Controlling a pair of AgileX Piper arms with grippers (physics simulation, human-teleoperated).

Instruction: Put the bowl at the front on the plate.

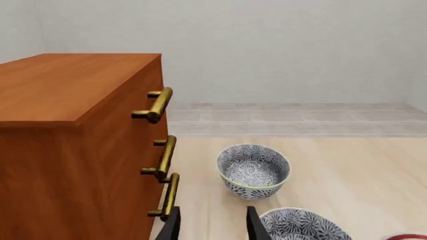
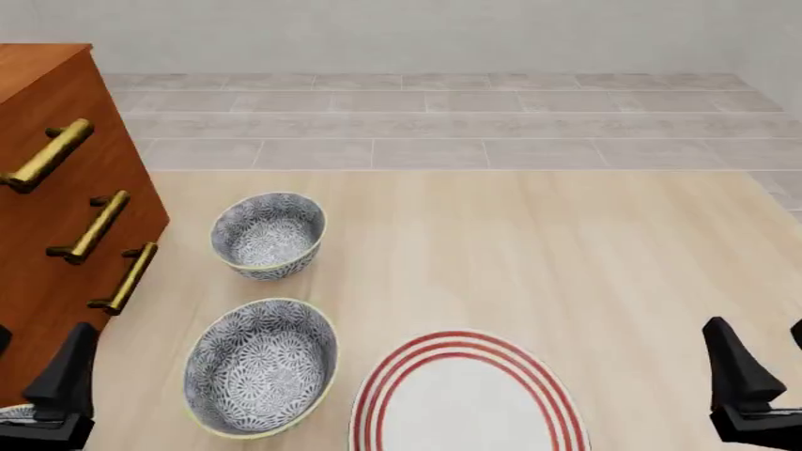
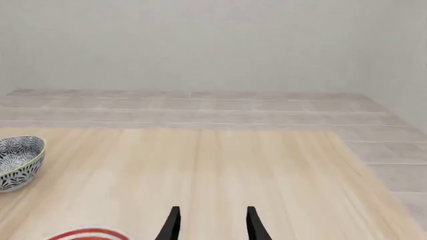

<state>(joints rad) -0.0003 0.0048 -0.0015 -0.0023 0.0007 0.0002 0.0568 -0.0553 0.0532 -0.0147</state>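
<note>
Both sets of jaws stand parted and empty: the left gripper (image 2: 32, 376) hangs at the near left, the right gripper (image 2: 767, 371) at the near right, neither touching anything. They look parked low and wide, which leaves the middle of the surface (image 2: 564, 263) free for a reach.

The plate (image 2: 467, 340) lies near centre, its near edge cut off by the frame. Just left of it sits the middle bowl (image 2: 261, 366), with the far bowl (image 2: 267, 235) beyond, close to the wooden drawer cabinet (image 2: 51, 188).

Watch the near-left corner — a patterned sliver shows beside your left jaws. I judge this to be the bowl (image 2: 10, 412) you want, nearest of the three, but so little shows that you cannot be sure of its shape or exact position. Neither wrist view shows it: the left one catches only the other two bowls, the right one only the far bowl and an arc of the plate. The left arm seems the natural one to use — it sits closest.
</note>
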